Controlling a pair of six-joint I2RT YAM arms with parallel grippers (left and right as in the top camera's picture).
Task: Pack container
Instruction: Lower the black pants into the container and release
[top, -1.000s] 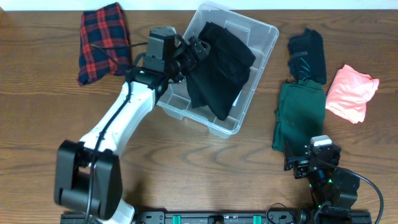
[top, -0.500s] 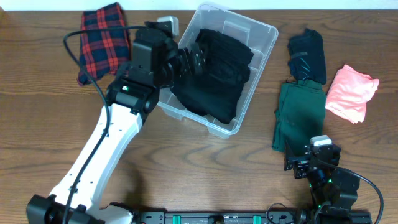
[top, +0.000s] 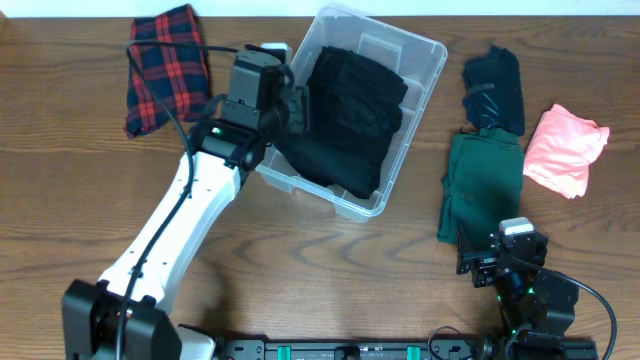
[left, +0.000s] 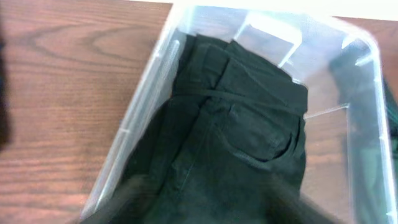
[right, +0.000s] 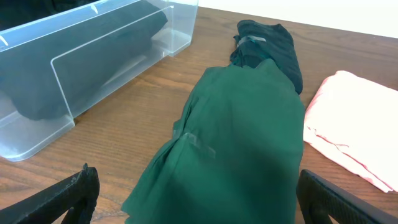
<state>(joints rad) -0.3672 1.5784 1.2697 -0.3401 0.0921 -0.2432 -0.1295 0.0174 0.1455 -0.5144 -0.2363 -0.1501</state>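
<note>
Overhead view: clear rectangular plastic container (top: 412, 125) sits angled at upper centre of the wooden table (top: 300, 270). Black folded trousers (top: 345, 120) lie inside and fill most of the floor.

Left gripper (top: 298, 106) hangs over the container's left wall. In the wrist view its fingers (left: 132, 194) are blurred but spread, nothing between them.

Right gripper (right: 199, 208) is at lower right, jaws wide apart and empty, aimed at the dark green folded garment (right: 236, 143). A pink folded cloth (top: 565, 150) lies at far right and a red-and-navy plaid cloth (top: 165, 65) at upper left, both still outside the container.

Handling judgement: the container looks light, thin-walled and slick, likely to skid or flex if pushed. Best hold is a pinch over the rim at mid long wall.
</note>
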